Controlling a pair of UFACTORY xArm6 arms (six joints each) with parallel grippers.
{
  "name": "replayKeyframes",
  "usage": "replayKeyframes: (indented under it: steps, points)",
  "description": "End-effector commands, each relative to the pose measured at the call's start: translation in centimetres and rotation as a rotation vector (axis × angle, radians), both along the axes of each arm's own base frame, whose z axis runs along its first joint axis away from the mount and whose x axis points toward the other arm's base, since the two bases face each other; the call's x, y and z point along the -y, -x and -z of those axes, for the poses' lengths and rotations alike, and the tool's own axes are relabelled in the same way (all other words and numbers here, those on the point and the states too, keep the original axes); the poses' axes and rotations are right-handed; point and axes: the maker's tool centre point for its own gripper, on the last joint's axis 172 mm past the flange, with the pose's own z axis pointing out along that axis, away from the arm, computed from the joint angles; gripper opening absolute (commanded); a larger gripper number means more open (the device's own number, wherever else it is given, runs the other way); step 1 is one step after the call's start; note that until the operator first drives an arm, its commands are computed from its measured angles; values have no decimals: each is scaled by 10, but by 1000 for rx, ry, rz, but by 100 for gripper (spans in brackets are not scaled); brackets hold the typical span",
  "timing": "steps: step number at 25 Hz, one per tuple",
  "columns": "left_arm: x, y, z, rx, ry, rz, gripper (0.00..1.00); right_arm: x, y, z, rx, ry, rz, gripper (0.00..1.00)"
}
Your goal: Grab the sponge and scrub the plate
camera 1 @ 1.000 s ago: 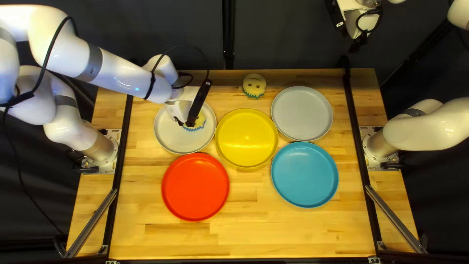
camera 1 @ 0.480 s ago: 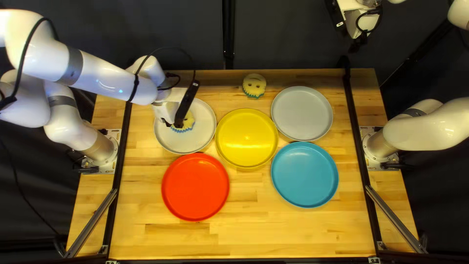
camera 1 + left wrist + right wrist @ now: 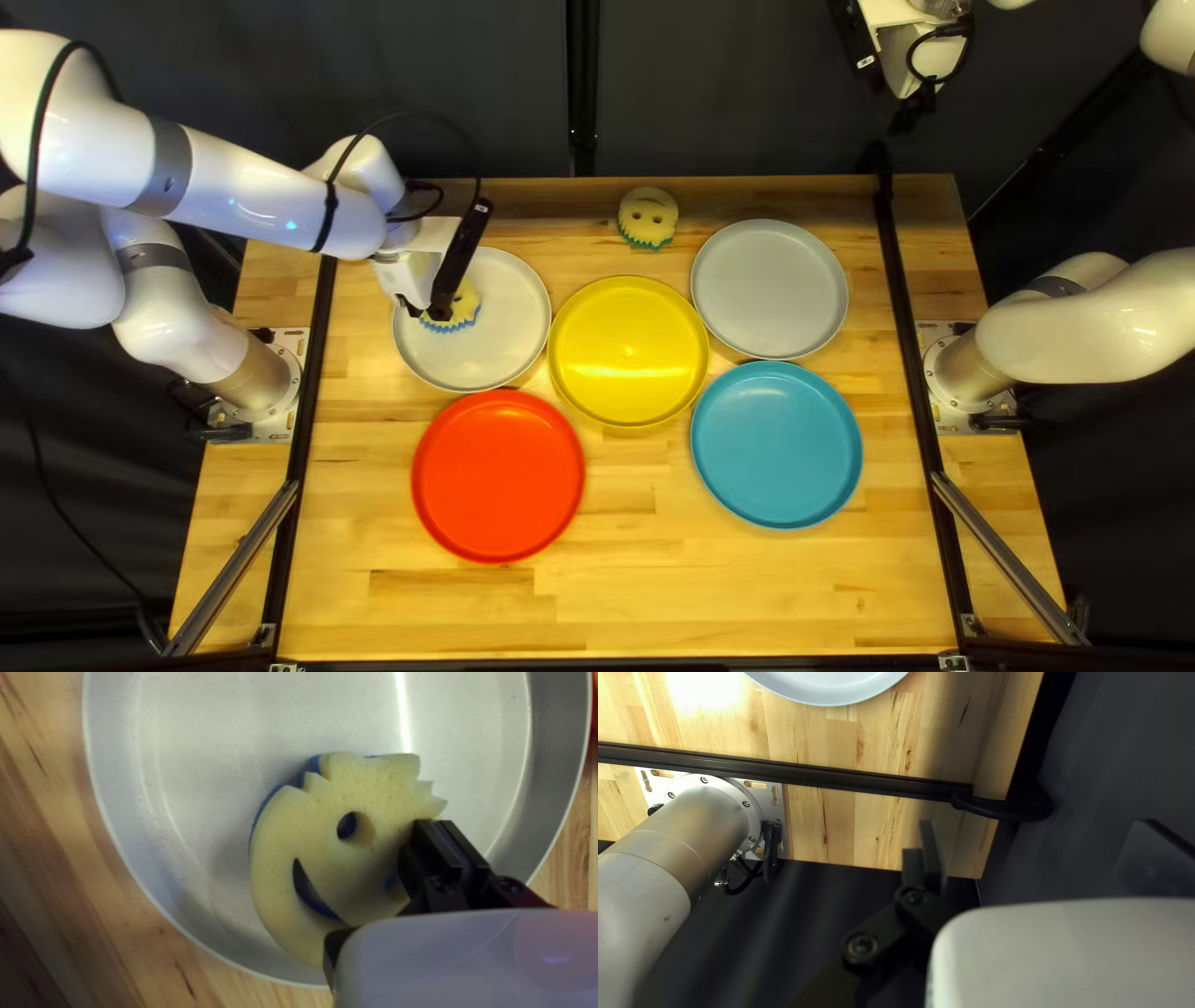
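Observation:
In the top left view my left gripper (image 3: 438, 308) is low over the white plate (image 3: 492, 355). The yellow sponge with a blue underside (image 3: 461, 314) lies flat in that plate, partly hidden beneath the gripper. From the left wrist view, my left gripper (image 3: 439, 824) has its fingers close together, shut on one edge of the smiling sponge (image 3: 330, 821). Around it shows the inside of the pale plate (image 3: 205, 740). High beyond the table's far edge is my right gripper (image 3: 909, 115); in the right wrist view that gripper (image 3: 1042, 852) stands open with nothing between its fingers.
A second sponge (image 3: 647, 217) lies near the far edge. A yellow plate (image 3: 629, 352) touches or nearly touches the white one, and a red plate (image 3: 498, 476) sits in front. Grey (image 3: 769, 289) and blue (image 3: 776, 444) plates are farther right.
My left gripper and the sponge have shifted together leftward across the white plate, away from the yellow plate. My right arm stays as it was.

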Motion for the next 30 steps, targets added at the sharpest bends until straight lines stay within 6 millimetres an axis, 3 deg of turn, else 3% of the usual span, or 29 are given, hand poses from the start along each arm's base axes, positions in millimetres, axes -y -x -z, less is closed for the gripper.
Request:
replayKeyframes:
  steps: [1,4,12,18,24,30]
  points:
    - [-2,-19,3,6,-1,17,0,0,0,0,0,0,0,100]
    - [3,-19,4,8,-1,24,0,0,0,0,0,0,0,100]
    - [42,26,-1,2,6,24,0,0,0,0,0,0,0,100]
    - [54,37,6,-10,6,27,0,0,0,0,0,0,0,100]
    - [40,30,9,-13,10,23,0,0,0,0,0,0,0,100]
    - [10,-5,3,-4,5,26,0,0,0,0,0,0,0,100]
